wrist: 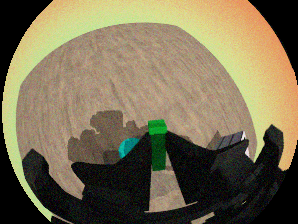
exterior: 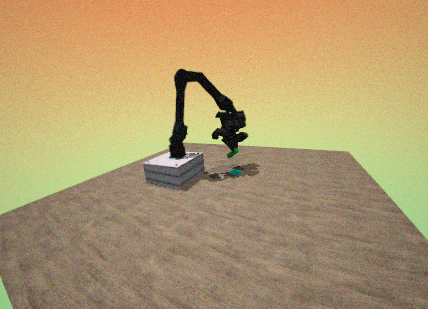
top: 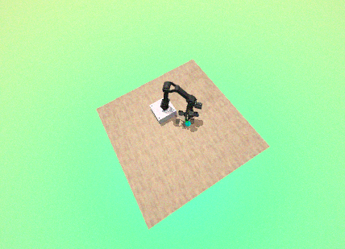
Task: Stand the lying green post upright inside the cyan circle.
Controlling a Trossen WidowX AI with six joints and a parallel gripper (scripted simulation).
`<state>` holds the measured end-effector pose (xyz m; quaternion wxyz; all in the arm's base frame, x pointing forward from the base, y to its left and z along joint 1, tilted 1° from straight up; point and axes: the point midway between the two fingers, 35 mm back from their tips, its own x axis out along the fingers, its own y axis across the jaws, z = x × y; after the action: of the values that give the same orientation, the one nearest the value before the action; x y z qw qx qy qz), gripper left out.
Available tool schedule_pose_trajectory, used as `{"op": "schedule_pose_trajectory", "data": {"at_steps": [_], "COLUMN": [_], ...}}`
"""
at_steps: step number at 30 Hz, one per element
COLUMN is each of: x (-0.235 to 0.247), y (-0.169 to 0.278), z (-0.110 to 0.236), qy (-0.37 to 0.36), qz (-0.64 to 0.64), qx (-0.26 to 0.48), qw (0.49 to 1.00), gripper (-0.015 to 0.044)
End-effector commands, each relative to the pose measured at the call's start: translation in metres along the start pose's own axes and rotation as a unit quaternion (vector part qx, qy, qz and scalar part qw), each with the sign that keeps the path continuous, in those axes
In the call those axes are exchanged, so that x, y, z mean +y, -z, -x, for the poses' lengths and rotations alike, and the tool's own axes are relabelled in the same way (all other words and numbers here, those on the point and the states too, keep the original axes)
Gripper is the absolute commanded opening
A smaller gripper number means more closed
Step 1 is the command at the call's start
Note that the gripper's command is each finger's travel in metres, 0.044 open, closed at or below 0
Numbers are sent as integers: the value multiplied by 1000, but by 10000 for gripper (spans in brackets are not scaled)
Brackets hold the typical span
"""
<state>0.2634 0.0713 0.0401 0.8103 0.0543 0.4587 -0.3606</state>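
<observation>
One arm [exterior: 181, 103], black, six-jointed, standing on one white base block [exterior: 192, 173]. One pincer [exterior: 231, 148], pressed onto one green post [exterior: 233, 152], which hangs tilted in the air, its free end pointing down and to one side (in the wrist view the post [wrist: 157, 144] runs out between the two dark fingers). One cyan circle [exterior: 235, 172], flat on the wooden table [exterior: 280, 227], below the pincer and apart from the post; the arm's shadow falls around it. Wide bare tabletop stretches in front of the pincer and to both sides; the table edges lie well apart from it, the base block just behind.
</observation>
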Motion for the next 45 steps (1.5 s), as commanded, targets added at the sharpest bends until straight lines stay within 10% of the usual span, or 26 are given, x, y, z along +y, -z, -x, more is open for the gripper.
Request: {"op": "schedule_pose_trajectory", "data": {"at_steps": [1,45], "x": [-3,-2], "y": [3,6], "z": [-3,4], "qy": [7,-5], "qz": [1,-23], "qx": [-12,-167], "qw": [1000,986], "gripper": [23,23]}}
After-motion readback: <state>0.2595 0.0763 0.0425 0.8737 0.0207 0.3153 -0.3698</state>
